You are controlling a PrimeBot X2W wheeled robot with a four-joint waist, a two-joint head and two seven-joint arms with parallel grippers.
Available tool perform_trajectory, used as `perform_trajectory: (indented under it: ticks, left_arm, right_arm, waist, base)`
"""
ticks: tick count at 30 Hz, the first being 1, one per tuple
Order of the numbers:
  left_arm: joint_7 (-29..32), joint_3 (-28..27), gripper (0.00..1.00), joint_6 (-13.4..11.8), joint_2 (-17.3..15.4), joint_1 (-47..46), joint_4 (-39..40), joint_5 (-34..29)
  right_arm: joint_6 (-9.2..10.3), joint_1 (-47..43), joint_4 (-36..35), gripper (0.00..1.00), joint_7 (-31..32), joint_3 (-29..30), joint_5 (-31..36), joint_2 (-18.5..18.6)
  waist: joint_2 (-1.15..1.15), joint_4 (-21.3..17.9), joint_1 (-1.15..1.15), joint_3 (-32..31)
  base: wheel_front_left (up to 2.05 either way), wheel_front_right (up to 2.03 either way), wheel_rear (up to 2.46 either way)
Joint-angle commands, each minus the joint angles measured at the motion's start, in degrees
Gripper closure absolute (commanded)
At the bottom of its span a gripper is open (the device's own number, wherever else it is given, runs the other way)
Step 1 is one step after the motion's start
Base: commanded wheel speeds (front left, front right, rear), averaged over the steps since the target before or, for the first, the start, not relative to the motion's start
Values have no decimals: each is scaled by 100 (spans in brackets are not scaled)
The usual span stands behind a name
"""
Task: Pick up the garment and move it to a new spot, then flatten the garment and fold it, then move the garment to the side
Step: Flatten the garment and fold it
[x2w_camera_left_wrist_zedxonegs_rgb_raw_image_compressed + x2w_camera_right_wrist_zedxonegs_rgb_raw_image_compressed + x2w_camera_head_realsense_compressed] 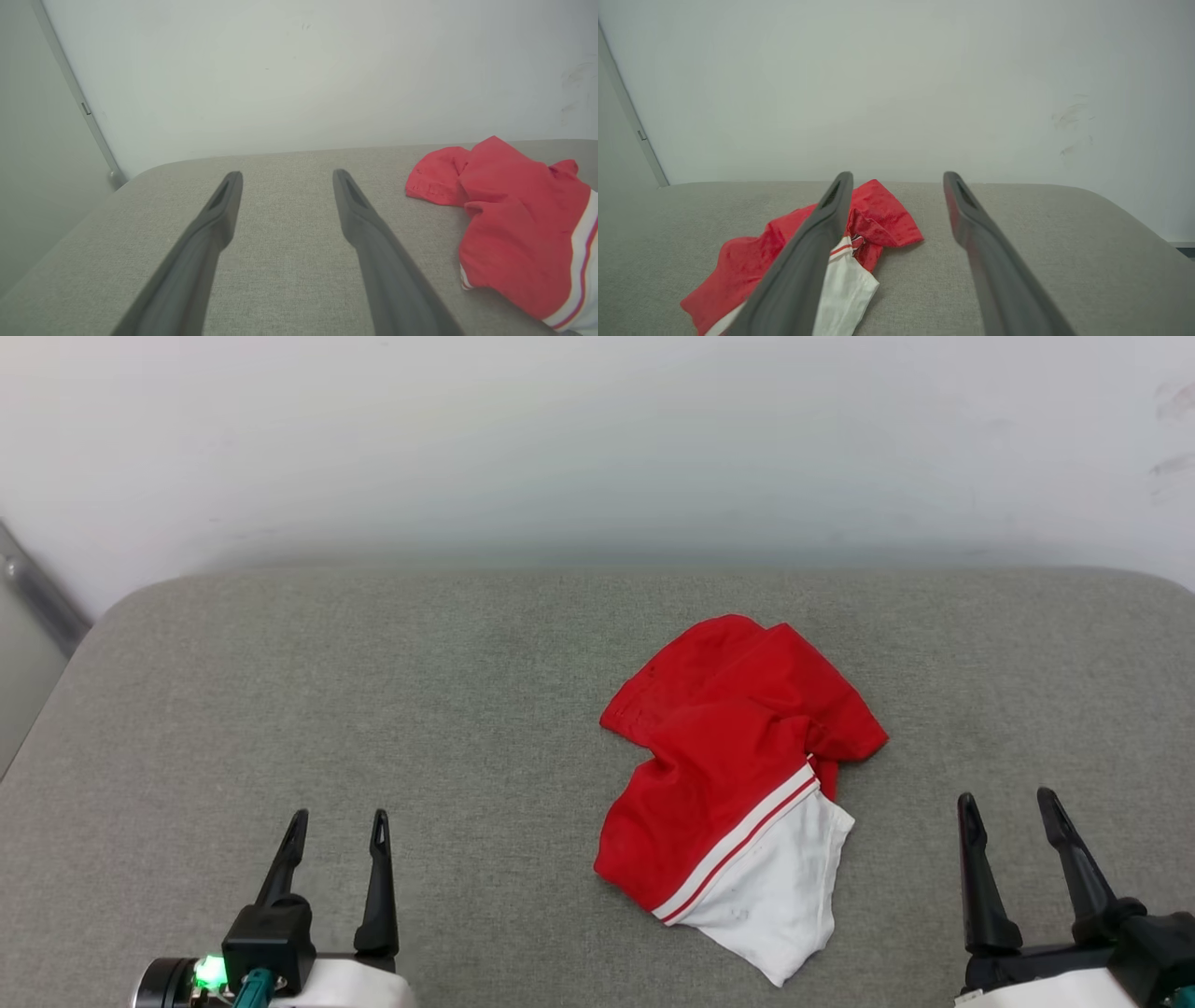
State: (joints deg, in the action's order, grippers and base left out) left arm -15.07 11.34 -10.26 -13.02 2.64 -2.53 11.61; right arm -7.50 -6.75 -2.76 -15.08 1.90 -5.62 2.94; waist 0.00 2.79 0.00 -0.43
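Grey upholstered padding [280, 691] runs back to a pale wall [597, 429]. On it the red jersey T-shirt [738, 775] lies crumpled, its white sleeve [784, 887] toward the robot. It sits between the two sets of jaws, nearer the right pair and touching neither. The left gripper [338, 819] and right gripper [1006, 798] hover with jaws wide apart and empty. Nothing of the task looks begun: the pick-up, the move, flattening, folding and setting aside all remain.
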Motion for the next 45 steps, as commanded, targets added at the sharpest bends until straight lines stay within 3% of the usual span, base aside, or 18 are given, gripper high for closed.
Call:
perform_trajectory:
  ticks: [1,14,25,32,39,45]
  left_arm:
    - [-15,-114,0,87,78,91,7,-88]
    - [-15,-706,0,669,582,303,22,-590]
    - [-15,-932,0,917,761,281,11,-807]
    - [-15,-976,0,1001,847,206,25,-878]
    - [-15,-1003,0,1054,916,196,-31,-871]
    - [-15,-1014,0,1056,961,231,-45,-835]
  right_arm:
    - [1,-96,25,0,-13,14,-70,-10]
    - [1,-188,85,0,-14,-6,-124,-10]
    - [1,66,-46,0,-14,24,20,-10]
    - [1,820,-525,0,-13,-184,347,88]
    - [1,1578,251,0,17,-1178,504,1136]
    - [1,2202,577,0,1037,-2342,83,1943]
  waist:
    - [0,-4,0,-19]
    - [0,-13,0,-66]
    - [0,-16,0,-55]
    - [0,-36,0,2]
    - [0,-43,0,-6]
    - [0,-46,0,13]
  base:
    - [0,0,0]
    - [0,0,0]
    - [0,0,0]
    - [0,0,0]
    - [0,0,0]
    - [0,0,0]
